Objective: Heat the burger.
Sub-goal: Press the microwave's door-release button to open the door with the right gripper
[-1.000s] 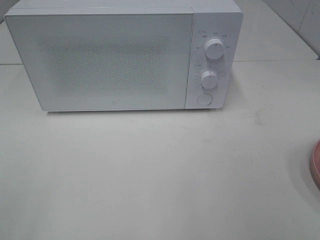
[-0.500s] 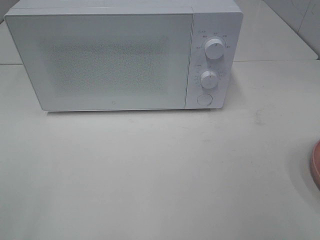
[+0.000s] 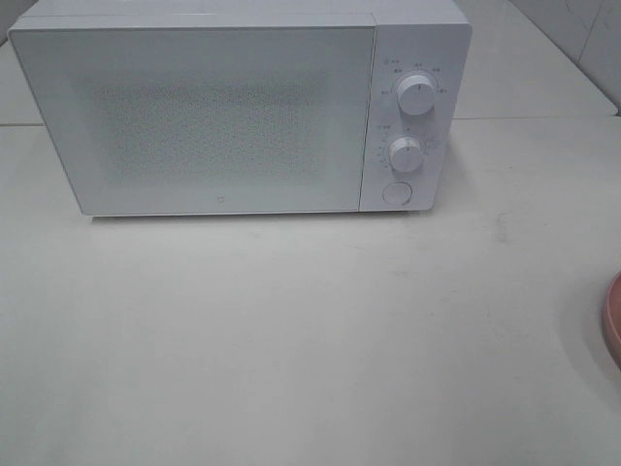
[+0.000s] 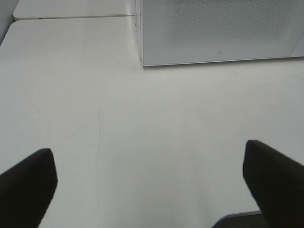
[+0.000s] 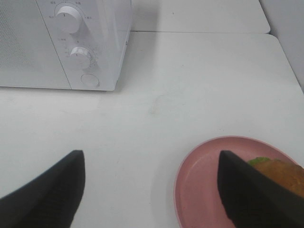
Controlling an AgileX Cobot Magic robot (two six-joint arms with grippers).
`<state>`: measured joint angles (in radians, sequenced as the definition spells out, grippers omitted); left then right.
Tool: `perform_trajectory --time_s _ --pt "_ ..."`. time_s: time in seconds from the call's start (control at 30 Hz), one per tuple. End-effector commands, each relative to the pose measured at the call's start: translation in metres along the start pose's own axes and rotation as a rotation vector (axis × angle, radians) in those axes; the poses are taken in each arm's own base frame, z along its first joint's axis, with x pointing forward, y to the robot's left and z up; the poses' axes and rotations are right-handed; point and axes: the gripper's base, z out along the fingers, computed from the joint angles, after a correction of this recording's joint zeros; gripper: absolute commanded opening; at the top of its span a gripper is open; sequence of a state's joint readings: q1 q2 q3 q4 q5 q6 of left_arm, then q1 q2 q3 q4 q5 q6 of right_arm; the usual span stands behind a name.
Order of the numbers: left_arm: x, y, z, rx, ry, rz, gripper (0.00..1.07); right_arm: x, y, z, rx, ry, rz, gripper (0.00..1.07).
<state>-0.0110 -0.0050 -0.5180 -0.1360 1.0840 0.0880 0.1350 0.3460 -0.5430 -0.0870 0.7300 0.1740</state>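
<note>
Stillness, nothing has moved: microwave (image 3: 238, 107) shut, burger (image 5: 282, 175) on its plate (image 5: 199, 190) at the right edge of the table (image 3: 291, 340) — our left gripper (image 4: 147, 154) and right gripper (image 5: 149, 159) gape empty, heating unstarted.

1. The high camera looks steeply down on the microwave (image 3: 223, 116) front and the table (image 3: 291, 340) from well back.
2. The left wrist camera sits close behind the left claw (image 4: 147, 145), facing forward and down; the microwave door lies well ahead of it.
3. The right wrist camera sits likewise behind the right claw (image 5: 151, 152); dials (image 5: 69, 21) well ahead, plate (image 5: 199, 190) near one finger.
4. All share microwave front and table; high and right wrist views share dials and plate.
</note>
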Motion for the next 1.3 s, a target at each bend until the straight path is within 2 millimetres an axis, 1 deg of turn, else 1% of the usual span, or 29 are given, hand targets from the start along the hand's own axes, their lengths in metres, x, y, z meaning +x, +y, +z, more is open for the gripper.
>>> perform_trajectory --time_s 0.03,0.07,0.1,0.13,0.2,0.23,0.3,0.33,0.4,0.5,0.57,0.6,0.67,0.77,0.83,0.9,0.93,1.03,1.07,1.13,1.2,1.27,1.3 --pt "0.0 -0.001 -0.002 0.007 -0.029 -0.003 1.0 -0.01 0.002 0.008 -0.002 -0.025 -0.006 0.75" --pt "0.0 -0.001 -0.002 0.007 -0.029 -0.003 1.0 -0.01 0.002 0.008 -0.002 -0.025 -0.006 0.75" --pt "0.0 -0.001 -0.002 0.007 -0.029 -0.003 1.0 -0.014 0.003 0.014 -0.004 -0.026 -0.008 0.75" --pt "0.0 -0.001 -0.002 0.007 -0.029 -0.003 1.0 -0.014 0.003 0.014 -0.004 -0.026 -0.008 0.75" --pt "0.0 -0.001 -0.002 0.007 -0.029 -0.003 1.0 -0.019 0.004 0.024 -0.007 -0.02 -0.01 0.75" --pt "0.0 -0.001 -0.002 0.007 -0.029 -0.003 1.0 -0.019 0.004 0.024 -0.007 -0.02 -0.01 0.75" --pt "0.0 -0.001 -0.002 0.007 -0.029 -0.003 1.0 -0.023 0.005 0.033 -0.009 -0.015 -0.013 0.75" --pt "0.0 -0.001 -0.002 0.007 -0.029 -0.003 1.0 -0.023 0.005 0.033 -0.009 -0.015 -0.013 0.75" --pt "0.0 -0.001 -0.002 0.007 -0.029 -0.003 1.0 -0.028 0.007 0.045 -0.013 -0.015 -0.016 0.75" --pt "0.0 -0.001 -0.002 0.007 -0.029 -0.003 1.0 -0.03 0.007 0.049 -0.015 -0.018 -0.016 0.75" --pt "0.0 -0.001 -0.002 0.007 -0.029 -0.003 1.0 -0.035 0.009 0.062 -0.021 -0.028 -0.019 0.75" --pt "0.0 -0.001 -0.002 0.007 -0.029 -0.003 1.0 -0.035 0.009 0.062 -0.021 -0.028 -0.019 0.75" --pt "0.0 -0.001 -0.002 0.007 -0.029 -0.003 1.0 -0.039 0.011 0.072 -0.026 -0.038 -0.021 0.75" --pt "0.0 -0.001 -0.002 0.007 -0.029 -0.003 1.0 -0.04 0.011 0.076 -0.029 -0.043 -0.021 0.75" --pt "0.0 -0.001 -0.002 0.007 -0.029 -0.003 1.0 -0.044 0.013 0.09 -0.035 -0.052 -0.023 0.75" --pt "0.0 -0.001 -0.002 0.007 -0.029 -0.003 1.0 -0.045 0.014 0.093 -0.037 -0.056 -0.024 0.75" --pt "0.0 -0.001 -0.002 0.007 -0.029 -0.003 1.0 -0.043 0.014 0.102 -0.043 -0.068 -0.025 0.75" --pt "0.0 -0.001 -0.002 0.007 -0.029 -0.003 1.0 -0.041 0.014 0.106 -0.046 -0.071 -0.025 0.75" --pt "0.0 -0.001 -0.002 0.007 -0.029 -0.003 1.0 -0.035 0.015 0.114 -0.055 -0.091 -0.026 0.75" --pt "0.0 -0.001 -0.002 0.007 -0.029 -0.003 1.0 -0.032 0.015 0.117 -0.059 -0.102 -0.026 0.75" --pt "0.0 -0.001 -0.002 0.007 -0.029 -0.003 1.0 -0.021 0.016 0.13 -0.074 -0.137 -0.026 0.75" --pt "0.0 -0.001 -0.002 0.007 -0.029 -0.003 1.0 -0.019 0.016 0.132 -0.076 -0.139 -0.026 0.75" --pt "0.0 -0.001 -0.002 0.007 -0.029 -0.003 1.0 -0.015 0.016 0.139 -0.081 -0.139 -0.026 0.75"
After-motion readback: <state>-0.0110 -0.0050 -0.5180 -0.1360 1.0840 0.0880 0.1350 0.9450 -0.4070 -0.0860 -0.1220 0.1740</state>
